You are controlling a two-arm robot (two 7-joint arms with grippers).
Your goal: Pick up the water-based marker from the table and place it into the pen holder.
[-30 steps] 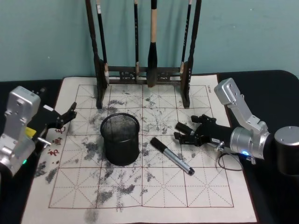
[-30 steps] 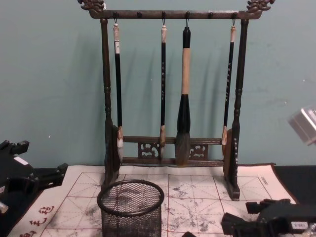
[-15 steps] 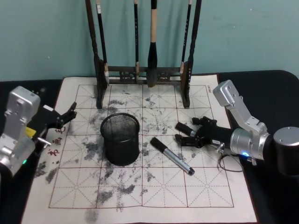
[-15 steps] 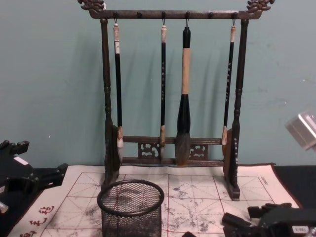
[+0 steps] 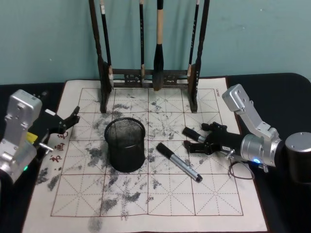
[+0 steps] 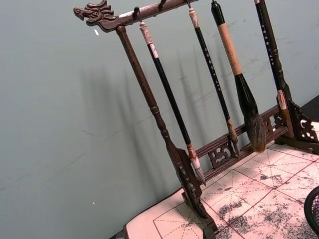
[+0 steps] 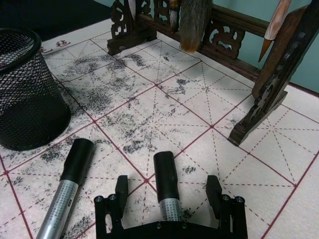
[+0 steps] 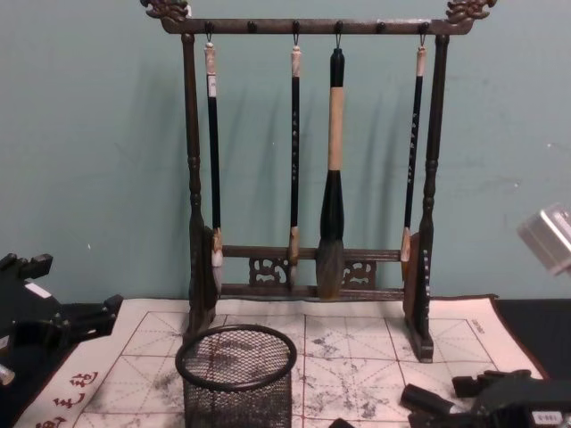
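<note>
Ink-blotted paper mat (image 5: 214, 194): right of the black wire-mesh pen holder (image 5: 125, 144), the right gripper (image 7: 167, 180), fingers (image 7: 121, 191) apart, apparently straddles a black-capped silver marker (image 7: 165, 167) lying in line with them, a twin marker (image 5: 179, 162) nearer the holder; left gripper (image 5: 73, 118) parked beyond it.

Pen holder (image 5: 125, 144): black wire-mesh cup, thick round rim, upright on the mat (image 5: 73, 204), left of centre. Right of it lie two black-capped grey markers. The near marker (image 5: 179, 163) lies diagonal. The far marker (image 5: 191, 132) sits between the right gripper (image 7: 167, 183)'s spread fingers.

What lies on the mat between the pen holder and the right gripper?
The head view shows the marker lying there, cap toward the pen holder, touching neither it nor the right gripper.
</note>
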